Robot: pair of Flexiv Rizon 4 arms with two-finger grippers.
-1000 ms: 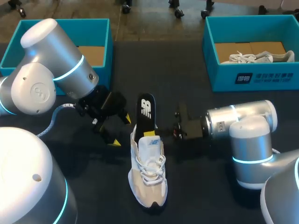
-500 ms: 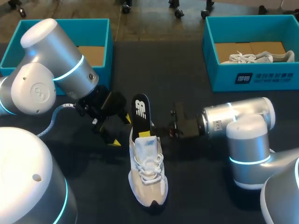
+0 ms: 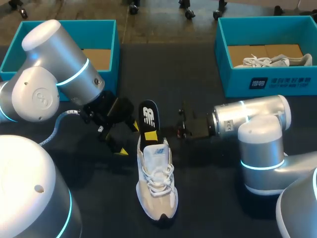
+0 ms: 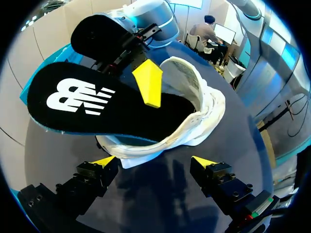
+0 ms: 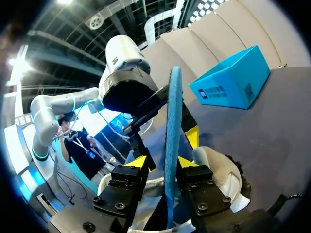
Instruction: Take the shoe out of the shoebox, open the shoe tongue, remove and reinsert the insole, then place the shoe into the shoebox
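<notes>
Change, head view: over the last second your right arm [image 3: 257,124] slides its wrist toward the upper left of the frame. The insole [image 3: 147,118] goes with it, and its raised heel end, just left of frame centre, swings further left. The shoe [image 3: 157,188] barely shifts. It sits in the lower centre of the frame, toe toward the bottom edge, sole on the table [image 3: 213,203].

Your right gripper [image 5: 163,164] is partly open around the insole, not clamped on it, one yellow tip to each face, with the insole edge-on between them. The left wrist view shows one of those tips over the printed top face.

Insole: the heel end is lifted clear of the shoe's collar and the front end is still down inside the shoe. It is partly out, not free.

Your left gripper [image 4: 154,161] is spread wide and holds nothing. It sits just left of the shoe's heel without touching it, and has not moved across the second.

The shoebox [image 3: 106,34] is in the upper left of the frame with no shoe in it. A second box [image 3: 267,82] in the upper right holds another shoe [image 3: 267,62].

Reading: you are in the middle of the insole step. From this pose I cannot tell whether you are pulling it out or feeding it back. The shoe holding its place suggests the insole is sliding rather than dragging it.

Risk: nothing pins the shoe. If the forefoot binds, expect the shoe to skid or lift. The return to the box is still to come.
</notes>
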